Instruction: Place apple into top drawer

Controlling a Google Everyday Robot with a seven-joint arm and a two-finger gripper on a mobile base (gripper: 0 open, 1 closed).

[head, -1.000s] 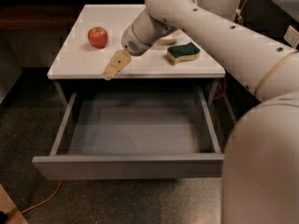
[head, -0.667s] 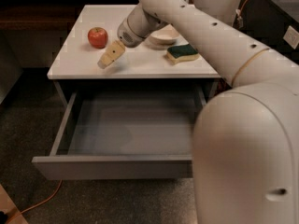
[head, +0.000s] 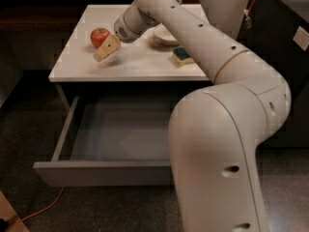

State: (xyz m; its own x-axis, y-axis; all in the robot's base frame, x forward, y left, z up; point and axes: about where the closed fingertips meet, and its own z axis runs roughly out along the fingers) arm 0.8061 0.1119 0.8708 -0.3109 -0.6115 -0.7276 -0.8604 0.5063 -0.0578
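Since a sec ago the arm (head: 203, 37) has swung further over the tabletop toward the far-left corner, and the gripper (head: 107, 48) has closed in on the apple (head: 99, 36). Before, there was a clear gap btw. them; now the beige tip sits just beside the fruit on its near-right side, maybe touching it, can't tell. Gripper is tilted, pointing down and left, low over the surface. How far open it is, or whether it has a grip on anything, I can't tell from where I stand.

Apple: red w/ a yellowish patch, resting on the white table (head: 140, 66) near the back-left corner, not in the drawer yet.

Top drawer (head: 111, 129) is pulled out wide toward me, below the table's front edge, grey inside. Its right end is hidden behind the robot's big white lower arm link (head: 222, 144), which takes up more of the foreground than it did a moment back.

Also on the table: a beige bowl (head: 163, 36) at the back, partly behind the arm, and a green-and-yellow sponge (head: 182, 56) in front of it, nearer the right edge, well apart from the apple. An orange cable (head: 46, 208) runs over the dark floor by the drawer's front-left corner.
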